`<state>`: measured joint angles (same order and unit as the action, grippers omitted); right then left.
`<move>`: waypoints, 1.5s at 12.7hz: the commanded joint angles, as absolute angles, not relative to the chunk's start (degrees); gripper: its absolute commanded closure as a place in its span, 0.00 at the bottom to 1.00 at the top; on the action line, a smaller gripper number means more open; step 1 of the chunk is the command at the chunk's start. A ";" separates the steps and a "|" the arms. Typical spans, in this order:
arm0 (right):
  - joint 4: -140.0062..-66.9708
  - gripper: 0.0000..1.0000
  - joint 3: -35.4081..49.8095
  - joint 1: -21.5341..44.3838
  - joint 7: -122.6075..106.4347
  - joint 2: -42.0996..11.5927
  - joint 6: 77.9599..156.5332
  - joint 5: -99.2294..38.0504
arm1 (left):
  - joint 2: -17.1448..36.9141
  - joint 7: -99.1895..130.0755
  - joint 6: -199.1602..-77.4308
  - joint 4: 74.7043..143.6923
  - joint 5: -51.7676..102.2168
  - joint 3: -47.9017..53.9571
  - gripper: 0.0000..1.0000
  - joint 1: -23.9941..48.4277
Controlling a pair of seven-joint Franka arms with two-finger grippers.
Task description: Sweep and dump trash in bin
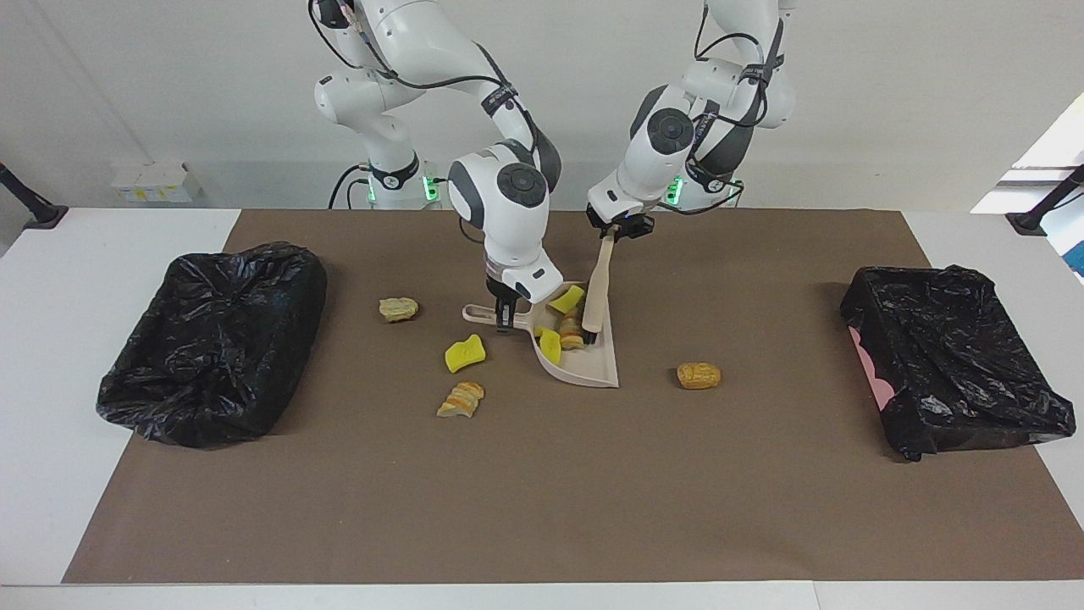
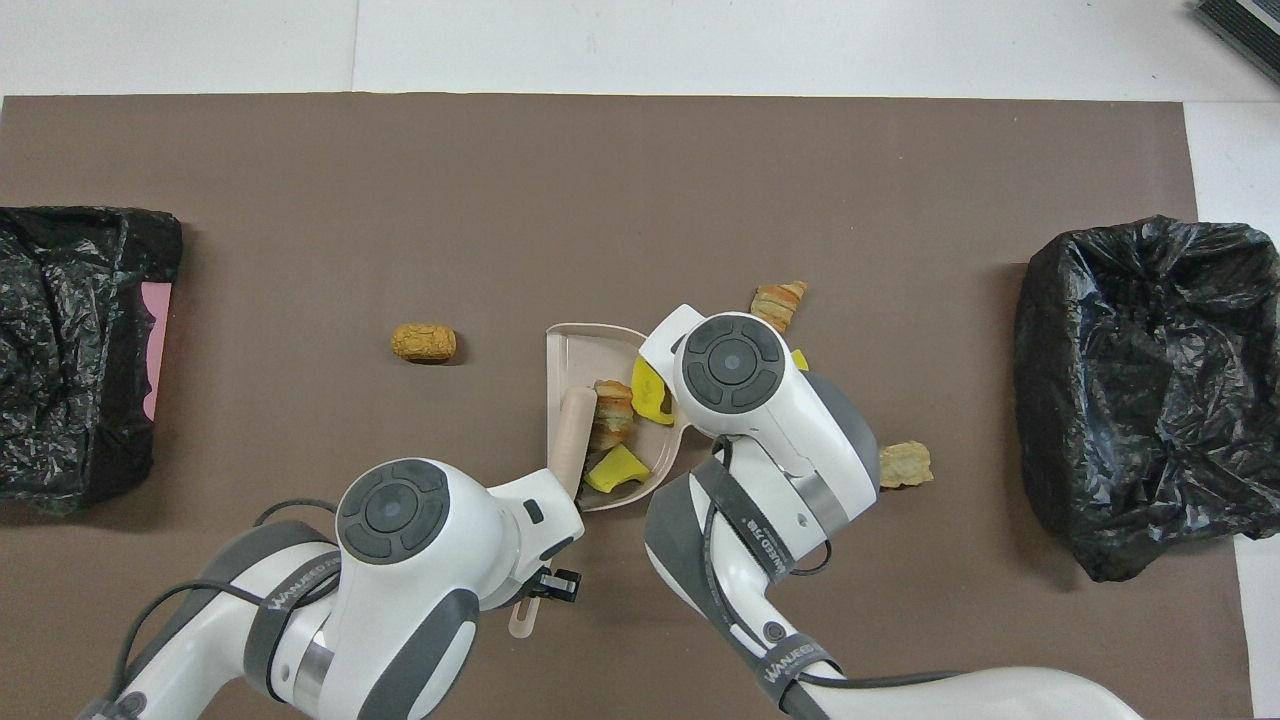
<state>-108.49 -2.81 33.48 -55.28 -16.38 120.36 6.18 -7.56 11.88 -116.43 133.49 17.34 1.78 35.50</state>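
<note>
Right hand [image 1: 506, 318]: closed on the dustpan handle [image 1: 478, 313], pressing the dustpan [image 1: 593, 366] flat on the brown mat of the worktop [image 1: 542, 508], its open mouth toward the left arm's end.
Left hand [image 1: 622, 227]: clamped on the top of my beige brush [image 1: 598, 288], which slopes down so its head rests inside the pan against the scraps.
Already in the pan: about three pieces, by my count: a yellow sponge chunk [image 1: 566, 299] at the back wall, a second yellow sponge chunk [image 1: 550, 345] and a crusty bread lump [image 1: 572, 332] just beside the brush head.
Still on the mat: a pale bread lump [image 1: 398, 309], a loose yellow sponge [image 1: 464, 352] and a striped pastry piece [image 1: 461, 400], all toward the right arm's end of the pan; one golden bun [image 1: 699, 375] lies well apart toward the left arm's end.
Bins: two containers lined with black bags, the bin at the right arm's end [image 1: 212, 343] and the bin at the left arm's end [image 1: 953, 356]; I see no scraps in either.
Progress: I judge sweeping near halfway, dumping not yet begun.
Left to do: gather four loose scraps, then lift and tip the pan into a bin.
</note>
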 commanded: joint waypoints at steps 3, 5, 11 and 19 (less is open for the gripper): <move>-108.99 1.00 -2.37 32.78 -54.14 -16.44 120.85 7.03 | -5.46 6.69 -113.91 128.94 8.38 1.49 1.00 24.37; -109.07 1.00 -2.37 32.87 -54.05 -16.44 120.68 6.94 | -3.00 4.76 -113.56 125.79 6.16 1.49 1.00 19.62; -109.07 1.00 -2.37 32.96 -53.53 -16.35 120.67 6.94 | 2.54 -4.03 -108.28 118.30 -4.48 1.49 1.00 9.94; -109.69 1.00 -2.37 32.96 -53.53 -16.17 120.94 6.94 | -1.57 -12.39 -109.25 128.39 -3.43 2.02 1.00 10.01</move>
<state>-108.60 -2.80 33.46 -55.25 -16.39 120.36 6.18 2.44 -11.66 -109.25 123.48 -3.61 1.65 8.74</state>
